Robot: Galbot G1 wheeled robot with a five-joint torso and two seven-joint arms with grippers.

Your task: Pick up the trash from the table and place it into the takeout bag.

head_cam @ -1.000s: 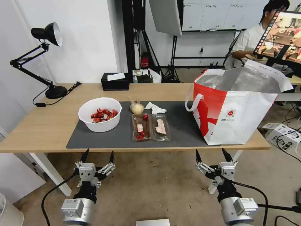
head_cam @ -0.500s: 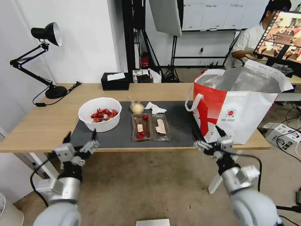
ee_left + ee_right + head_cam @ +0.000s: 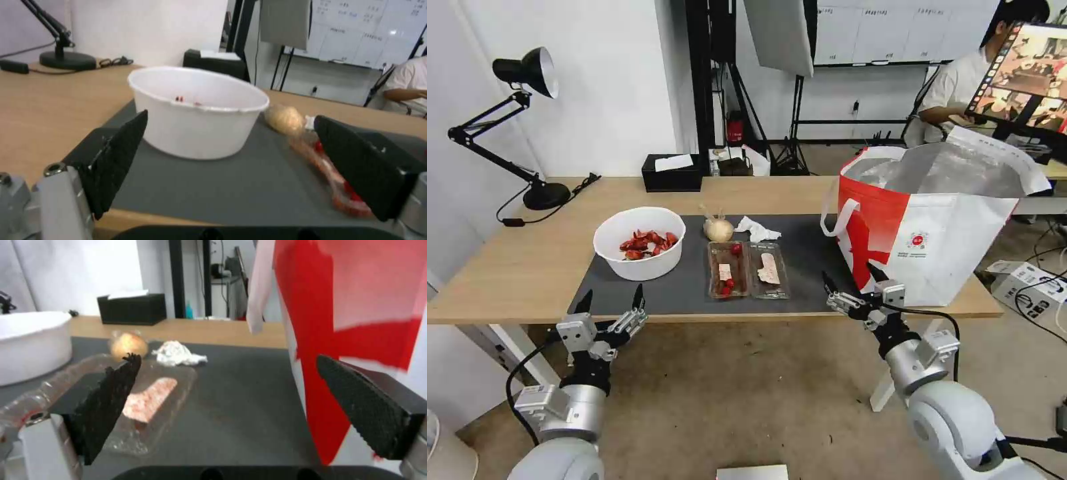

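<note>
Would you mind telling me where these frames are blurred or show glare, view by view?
Head view: sharp overall, with bright sheen on the takeout bag foil lining. Left wrist view: white bowl fairly crisp, clear tray smeared. Right wrist view: bag's red panel soft and hazy, crumpled tissue and tray slightly blurred.

**Wooden surface and its load**

The surface (image 3: pixel 514 267) carries a grey mat (image 3: pixel 687 290), a lamp (image 3: pixel 527 120) at its far left, a black tissue box (image 3: pixel 672 175) at the back edge, and the bag (image 3: pixel 934 233) at its right end, overlapping the mat.
</note>
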